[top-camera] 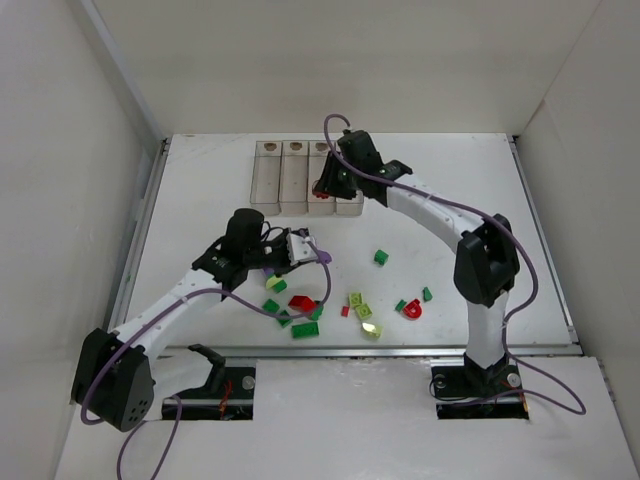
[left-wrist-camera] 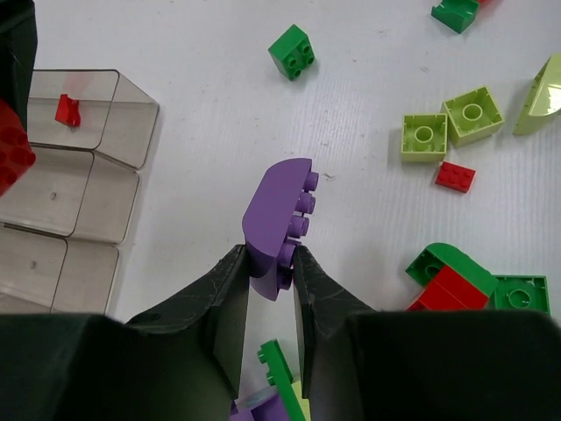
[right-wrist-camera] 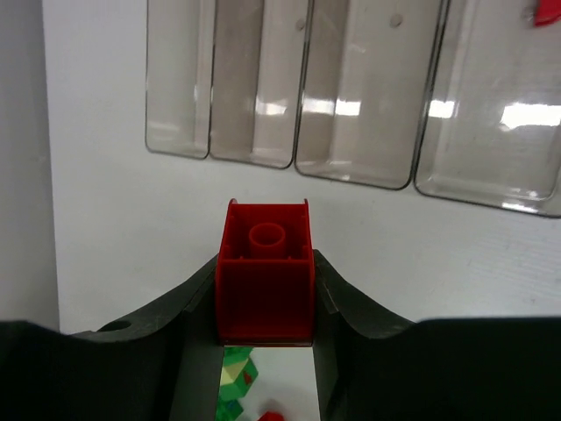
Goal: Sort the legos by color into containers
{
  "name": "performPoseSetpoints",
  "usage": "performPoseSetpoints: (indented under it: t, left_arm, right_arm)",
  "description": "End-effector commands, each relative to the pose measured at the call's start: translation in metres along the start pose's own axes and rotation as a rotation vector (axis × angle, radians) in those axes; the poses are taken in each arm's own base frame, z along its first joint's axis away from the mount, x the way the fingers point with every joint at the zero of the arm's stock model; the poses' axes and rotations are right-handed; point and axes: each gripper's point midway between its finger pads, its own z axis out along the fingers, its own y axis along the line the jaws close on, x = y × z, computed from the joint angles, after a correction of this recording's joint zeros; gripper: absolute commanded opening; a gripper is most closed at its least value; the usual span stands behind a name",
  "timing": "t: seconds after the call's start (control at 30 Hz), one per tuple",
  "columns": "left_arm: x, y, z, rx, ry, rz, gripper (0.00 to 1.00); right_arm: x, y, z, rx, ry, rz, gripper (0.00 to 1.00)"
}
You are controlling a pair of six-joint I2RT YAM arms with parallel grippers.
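Left gripper [top-camera: 303,245], seen from above, hangs over the middle of the table [top-camera: 200,200]. The row of containers [top-camera: 268,180] lies straight ahead of it and apart. The right gripper [top-camera: 328,188] hangs at the row's right-hand end and is much the nearer of the two. Loose bricks [top-camera: 356,300] are scattered on the near side.

From the left wrist, the fingers [left-wrist-camera: 230,289] are pinched on the near end of a purple brick [left-wrist-camera: 279,230]. Its long axis runs out ahead of the jaws, studs to the right. The containers [left-wrist-camera: 131,132] lie off to the left, and the farthest compartment in view holds a small red piece [left-wrist-camera: 67,110].

From the right wrist, the fingers [right-wrist-camera: 197,289] are clamped on a red brick [right-wrist-camera: 266,272], its hollow underside toward the camera. The containers [right-wrist-camera: 302,88] sit just ahead. The compartment showing a red piece [right-wrist-camera: 545,13] lies far to the upper right, so the drop probably turns on a sideways shift that way.
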Motion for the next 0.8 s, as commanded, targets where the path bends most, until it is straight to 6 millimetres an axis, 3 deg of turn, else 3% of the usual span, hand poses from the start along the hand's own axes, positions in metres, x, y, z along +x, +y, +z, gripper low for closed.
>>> performPoseSetpoints:
  t: [0.0,0.13,0.2,0.23,0.27,0.3,0.33,0.37,0.53,0.6,0.67,0.7,0.77]
  left_arm:
    - [-0.007,-0.004,-0.003,0.008,-0.027,0.002,0.0]
    - [-0.011,0.014,-0.004,-0.09,-0.026,-0.049,0.0]
    - [-0.01,0.027,-0.006,-0.169,-0.021,-0.094,0.0]
    - [-0.006,0.034,-0.006,-0.197,-0.012,-0.116,0.0]
    - [-0.005,0.041,-0.008,-0.232,-0.011,-0.132,0.0]
    - [0.0,0.047,-0.009,-0.27,0.006,-0.162,0.0]
    - [-0.005,0.06,-0.013,-0.313,-0.008,-0.162,0.0]
    - [0.004,0.065,-0.012,-0.333,0.014,-0.186,0.0]
    - [-0.005,0.097,-0.011,-0.422,0.011,-0.173,0.0]
    - [-0.004,0.106,-0.005,-0.433,0.011,-0.171,0.0]
    - [-0.013,0.121,-0.003,-0.461,-0.008,-0.155,0.0]
    - [-0.007,0.126,0.003,-0.467,0.006,-0.161,0.0]
    - [-0.014,0.149,0.001,-0.533,-0.006,-0.184,0.0]
  right_arm:
    - [-0.056,0.009,-0.005,0.002,-0.174,0.012,0.0]
    - [-0.098,-0.029,-0.001,0.143,-0.296,-0.014,0.0]
    - [-0.104,-0.057,0.014,0.224,-0.294,-0.054,0.0]
    - [-0.114,-0.052,0.014,0.226,-0.312,-0.067,0.0]
    - [-0.107,-0.073,0.028,0.28,-0.275,-0.092,0.0]
    - [-0.107,-0.075,0.032,0.286,-0.267,-0.106,0.0]
    - [-0.113,-0.084,0.035,0.308,-0.277,-0.112,0.06]
    - [-0.112,-0.096,0.041,0.339,-0.266,-0.117,0.09]
    - [-0.123,-0.109,0.047,0.326,-0.269,-0.147,0.27]
    - [-0.12,-0.117,0.056,0.322,-0.247,-0.151,0.4]
    - [-0.115,-0.111,0.06,0.278,-0.217,-0.174,0.54]
    - [-0.118,-0.11,0.061,0.253,-0.213,-0.183,0.64]
    - [-0.119,-0.098,0.063,0.193,-0.203,-0.22,0.72]
